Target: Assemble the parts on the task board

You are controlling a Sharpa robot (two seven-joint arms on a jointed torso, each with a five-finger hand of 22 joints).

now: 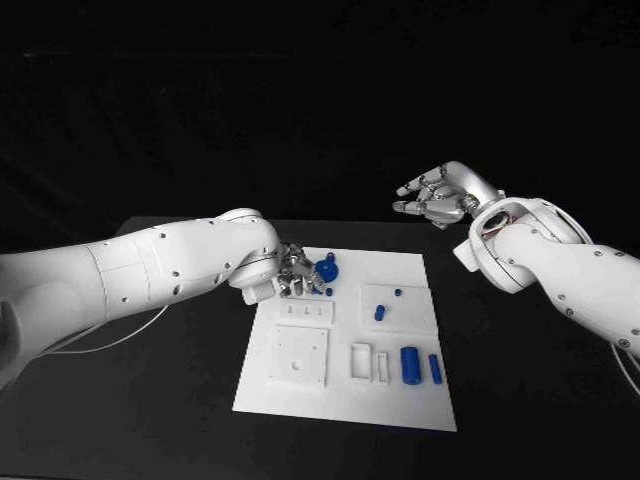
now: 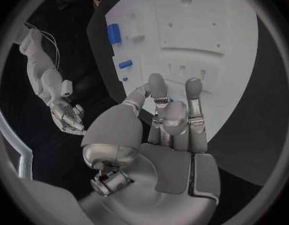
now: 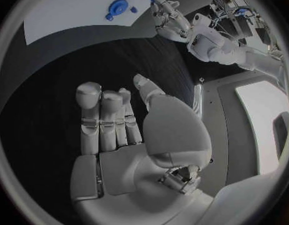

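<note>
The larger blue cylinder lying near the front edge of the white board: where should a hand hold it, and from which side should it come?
Probably across the middle of the larger blue cylinder, coming from above. It lies flat on the white task board, so its rounded sides and both ends are free. A slimmer blue pin lies close on one side and a white block on the other, so the fingers should stay narrow.
</note>
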